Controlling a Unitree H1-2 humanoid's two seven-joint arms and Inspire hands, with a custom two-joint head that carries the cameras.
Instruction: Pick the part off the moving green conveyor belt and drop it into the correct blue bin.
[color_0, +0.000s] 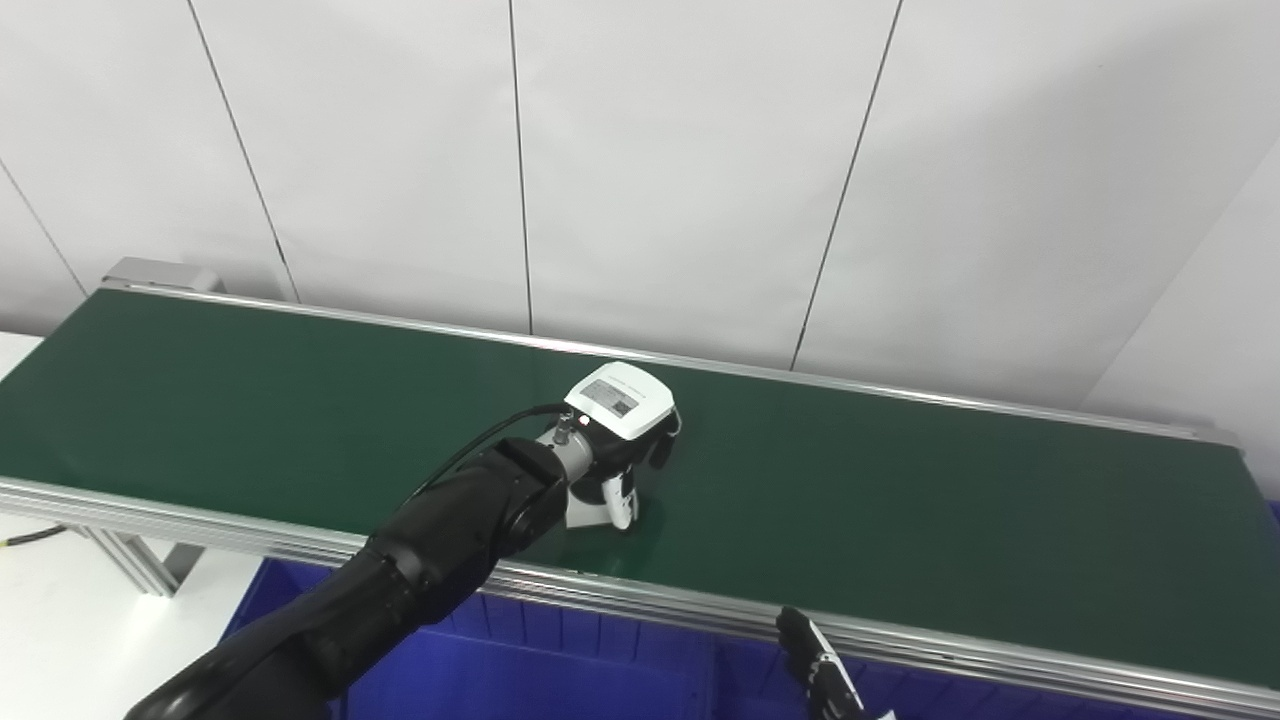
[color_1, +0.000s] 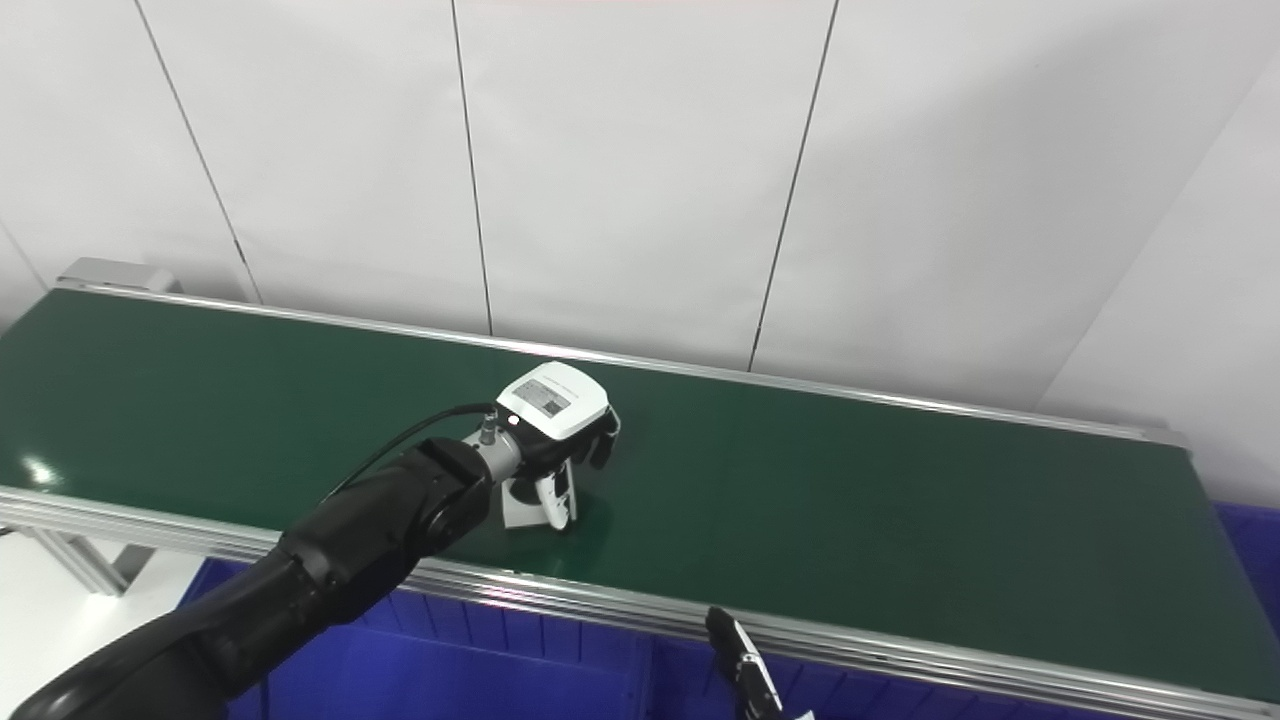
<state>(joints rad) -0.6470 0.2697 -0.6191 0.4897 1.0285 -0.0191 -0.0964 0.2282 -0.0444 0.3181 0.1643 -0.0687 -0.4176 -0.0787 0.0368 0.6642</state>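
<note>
Left hand (color_0: 620, 440): down on green conveyor belt (color_0: 900, 520), fingers closed around white part (color_0: 590, 510).
Right hand (color_0: 825, 675): only fingertips visible, state unclear.

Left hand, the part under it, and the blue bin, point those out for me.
left hand (color_0: 622, 410): left eye view, on its white back cover.
part (color_1: 520, 508): right eye view, on its white base beneath the hand.
blue bin (color_0: 560, 675): left eye view, on its inner wall below the conveyor rail.

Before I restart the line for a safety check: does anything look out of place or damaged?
Nothing stands out. The belt looks clean and flat, the left hand is down over a white part on it, and the bin sits below the near rail.
</note>
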